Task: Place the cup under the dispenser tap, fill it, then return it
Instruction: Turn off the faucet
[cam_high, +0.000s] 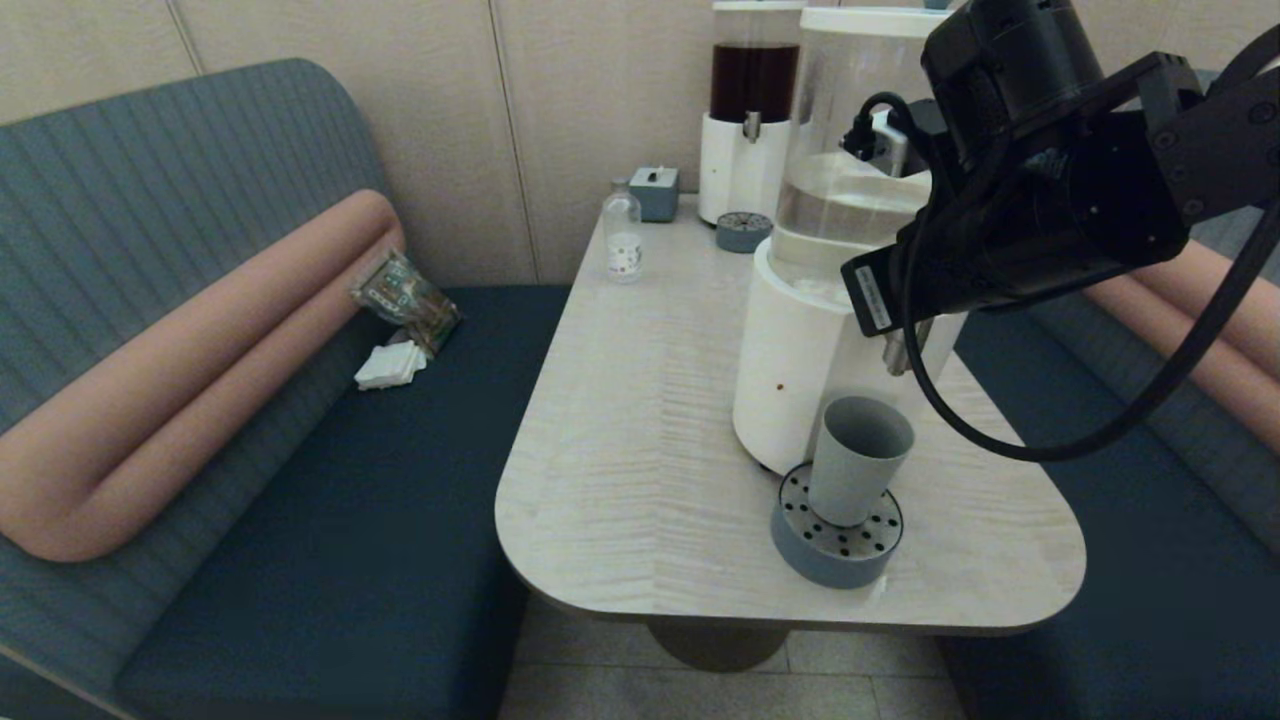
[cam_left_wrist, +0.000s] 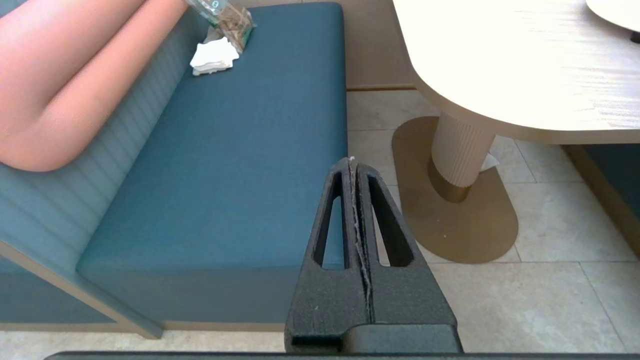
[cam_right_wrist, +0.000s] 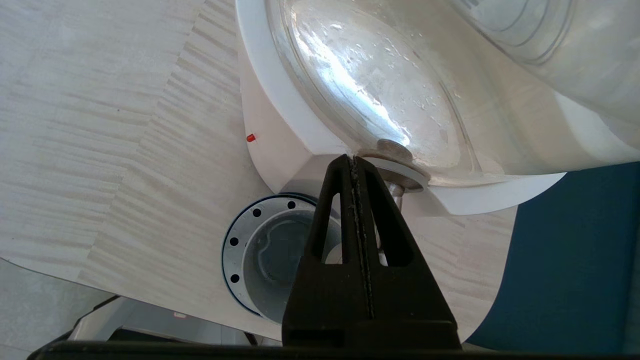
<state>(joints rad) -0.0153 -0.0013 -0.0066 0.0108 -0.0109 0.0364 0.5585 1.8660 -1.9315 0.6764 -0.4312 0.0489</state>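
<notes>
Directly below the right gripper (cam_right_wrist: 354, 162), whose pressed-together fingers hold nothing, stands the cup (cam_high: 858, 458), upright on the drip tray (cam_high: 838, 540). The tap (cam_high: 898, 352) hangs just beneath the fingertips. Left gripper (cam_left_wrist: 352, 165), likewise closed and empty, is parked beside the table (cam_high: 640, 420), well away.

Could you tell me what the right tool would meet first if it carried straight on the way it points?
Probably the dispenser tap: the shut right tool has its tip right by it, above the cup. Depth is unclear.
</notes>
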